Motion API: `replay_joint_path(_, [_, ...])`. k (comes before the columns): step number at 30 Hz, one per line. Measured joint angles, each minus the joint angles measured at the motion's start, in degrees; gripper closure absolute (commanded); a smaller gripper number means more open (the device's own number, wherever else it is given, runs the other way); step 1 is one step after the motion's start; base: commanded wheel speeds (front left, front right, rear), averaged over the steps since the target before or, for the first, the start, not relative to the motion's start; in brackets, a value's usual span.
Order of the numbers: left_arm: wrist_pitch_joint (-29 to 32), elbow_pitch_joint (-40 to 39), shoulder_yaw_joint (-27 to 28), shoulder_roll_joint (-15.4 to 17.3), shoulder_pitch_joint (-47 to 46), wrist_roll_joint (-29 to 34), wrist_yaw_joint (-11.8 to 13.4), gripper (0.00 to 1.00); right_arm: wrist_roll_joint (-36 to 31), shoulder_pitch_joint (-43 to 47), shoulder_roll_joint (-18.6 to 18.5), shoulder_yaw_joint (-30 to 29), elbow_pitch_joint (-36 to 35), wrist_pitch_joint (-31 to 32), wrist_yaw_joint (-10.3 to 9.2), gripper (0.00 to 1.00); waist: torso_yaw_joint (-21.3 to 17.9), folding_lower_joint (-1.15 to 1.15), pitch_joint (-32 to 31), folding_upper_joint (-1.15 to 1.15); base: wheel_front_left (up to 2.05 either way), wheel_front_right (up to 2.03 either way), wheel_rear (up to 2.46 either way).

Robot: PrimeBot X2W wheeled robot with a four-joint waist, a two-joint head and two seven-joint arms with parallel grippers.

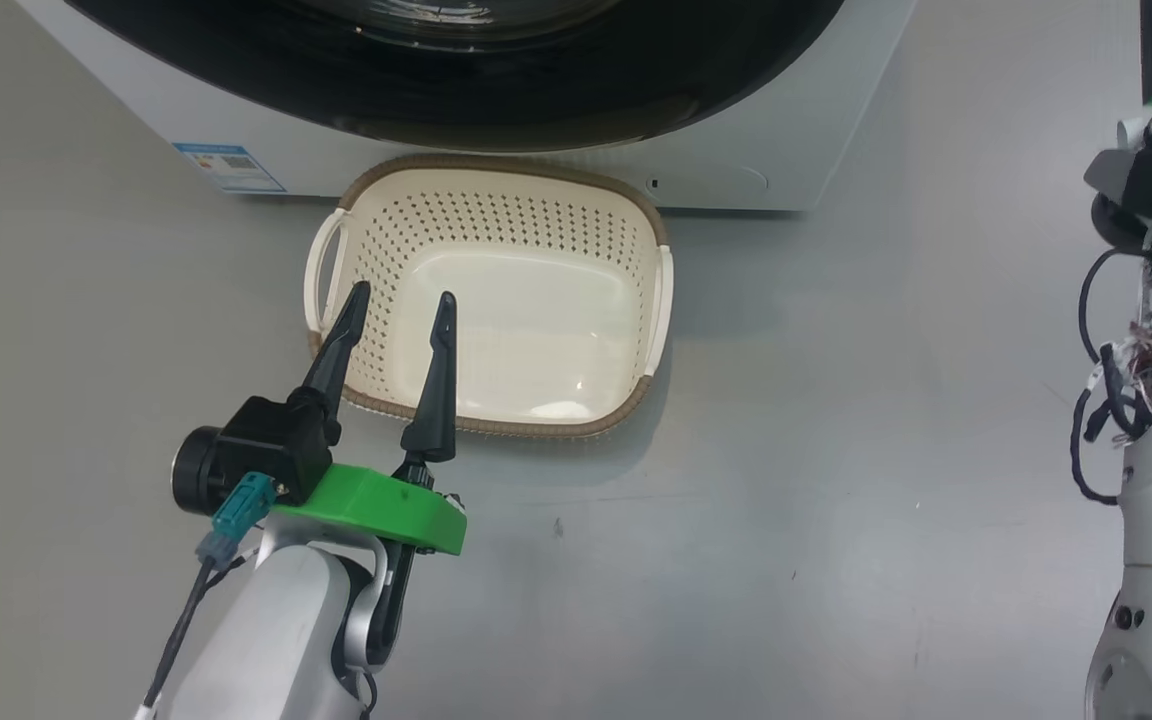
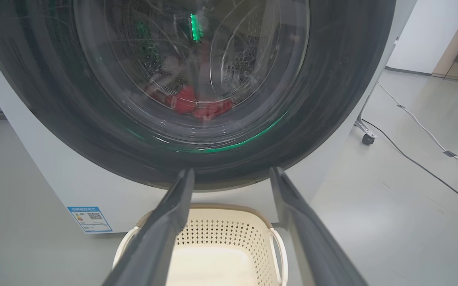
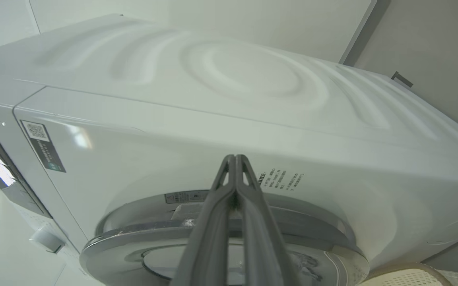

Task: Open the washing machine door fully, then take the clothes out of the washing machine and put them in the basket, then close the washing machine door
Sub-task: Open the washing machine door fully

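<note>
The basket (image 1: 496, 215) sits just before the washing machine (image 1: 786, 120), its long axis along the front. The red clothes (image 2: 197, 105) lie behind the washing machine door (image 2: 332, 99). The left gripper (image 1: 404, 293), fingers spread and empty, points at the machine. The right gripper (image 3: 235, 159) has its fingers pressed together.

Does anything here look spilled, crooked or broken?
Nothing really stands out. The basket sits upright and empty on the floor before the washing machine, and the red clothes lie inside, behind the washing machine door.
</note>
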Motion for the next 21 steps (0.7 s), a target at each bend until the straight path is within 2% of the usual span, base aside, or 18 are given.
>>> replay_joint_path(10, [0.00,-0.52,-2.16,-0.11,-1.57,-0.91,0.47,0.00,1.53,-7.36,-3.61,2.64,2.26,8.56,-1.92,1.00,3.35,0.00,3.29,0.00,0.00,0.00,0.00])
replay_joint_path(21, [0.00,-0.58,-4.30,-0.20,-2.07,-2.12,0.71,0.00,1.72,-12.06,-5.57,5.02,4.78,13.92,-1.92,1.00,6.51,0.00,4.85,0.00,0.00,0.00,0.00])
